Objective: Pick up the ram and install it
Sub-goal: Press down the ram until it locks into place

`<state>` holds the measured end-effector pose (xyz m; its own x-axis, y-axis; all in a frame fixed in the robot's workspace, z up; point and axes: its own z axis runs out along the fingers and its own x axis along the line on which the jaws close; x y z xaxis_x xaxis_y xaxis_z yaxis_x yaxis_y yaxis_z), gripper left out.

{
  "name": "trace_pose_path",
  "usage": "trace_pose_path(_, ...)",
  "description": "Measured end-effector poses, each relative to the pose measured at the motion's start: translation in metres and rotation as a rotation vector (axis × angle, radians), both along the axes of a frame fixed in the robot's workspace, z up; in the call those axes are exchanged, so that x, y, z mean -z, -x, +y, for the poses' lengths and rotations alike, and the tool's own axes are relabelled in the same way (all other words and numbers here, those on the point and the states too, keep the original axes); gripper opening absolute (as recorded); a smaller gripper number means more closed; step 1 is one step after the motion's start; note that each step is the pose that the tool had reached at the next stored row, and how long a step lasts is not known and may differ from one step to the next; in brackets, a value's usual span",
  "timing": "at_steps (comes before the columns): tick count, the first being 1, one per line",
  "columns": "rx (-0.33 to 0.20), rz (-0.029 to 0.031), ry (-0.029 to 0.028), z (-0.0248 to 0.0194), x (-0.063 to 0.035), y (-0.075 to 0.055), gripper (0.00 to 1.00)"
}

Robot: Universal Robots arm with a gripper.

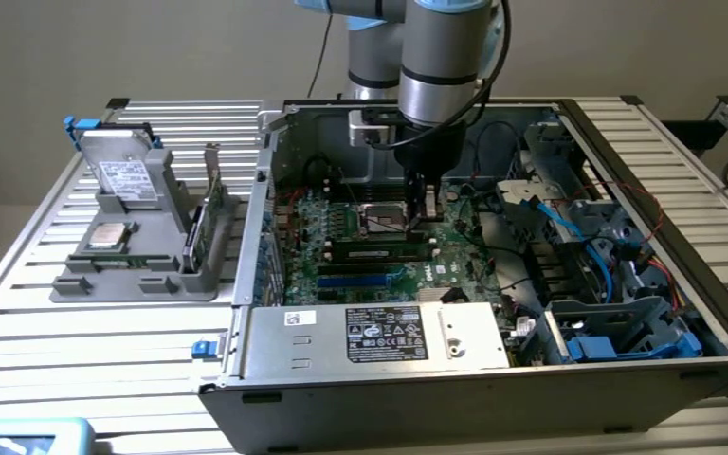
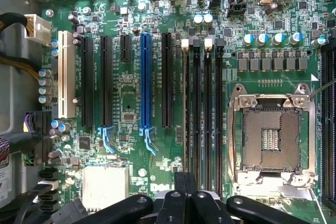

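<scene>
The ram (image 1: 383, 252) stands on edge in a memory slot on the motherboard (image 1: 338, 227) inside the open computer case, its white label facing the camera. In the wrist view the ram (image 2: 186, 108) is a thin edge in a slot between the blue connector and the processor socket. My gripper (image 1: 423, 223) hangs straight down over the end of the stick towards the exterior view's right. In the wrist view the gripper (image 2: 185, 179) has its dark fingers pressed together at that end of the stick. Whether they touch it I cannot tell.
The empty processor socket (image 2: 270, 135) lies right beside the memory slots. Cables (image 1: 567, 227) and drive cages crowd the case at the exterior view's right, and the power supply (image 1: 377, 332) sits in front. A grey tray (image 1: 149, 275) outside holds a green expansion card (image 1: 216, 213) and a silver processor (image 1: 111, 234).
</scene>
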<state>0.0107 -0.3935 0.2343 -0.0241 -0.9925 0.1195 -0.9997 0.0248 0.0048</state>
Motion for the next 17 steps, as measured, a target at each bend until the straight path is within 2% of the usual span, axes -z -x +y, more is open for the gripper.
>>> trace_pose_path(5, 0.000, -0.0080, -0.0009, -0.0001, 0.0022, 0.0000, 0.11)
trace_pose_path(17, 0.000, -0.0092, -0.0046, 0.0008, 0.0052, 0.0004, 0.11)
